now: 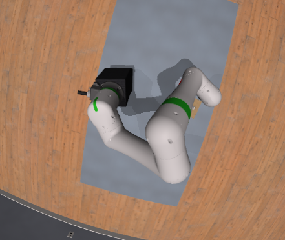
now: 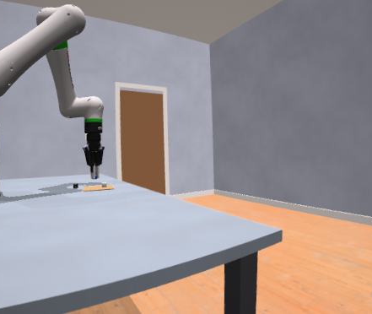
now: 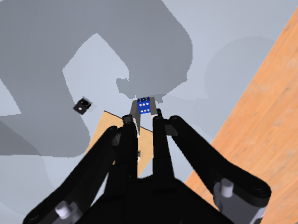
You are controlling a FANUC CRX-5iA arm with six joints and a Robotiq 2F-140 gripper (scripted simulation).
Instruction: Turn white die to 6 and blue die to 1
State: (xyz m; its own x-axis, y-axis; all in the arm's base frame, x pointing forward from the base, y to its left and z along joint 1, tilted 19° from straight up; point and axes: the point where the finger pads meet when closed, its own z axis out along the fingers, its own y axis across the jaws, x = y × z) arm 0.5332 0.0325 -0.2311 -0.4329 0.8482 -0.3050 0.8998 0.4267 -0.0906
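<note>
Gripper (image 3: 144, 119) clamps blue die (image 3: 145, 105) above table beside mat (image 3: 107, 131); black die (image 3: 82, 105) at 10 o'clock. Risk: off-mat release, wrong face.

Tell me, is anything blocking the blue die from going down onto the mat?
Nothing visible does. The pincer holds the blue die above the table beside the tan mat. The white die sits on the mat, and the black die lies off it.

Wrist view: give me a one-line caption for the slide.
Gripper shut on the blue die, held above the table beside the tan mat, with the black die on the table beside the mat.
</note>
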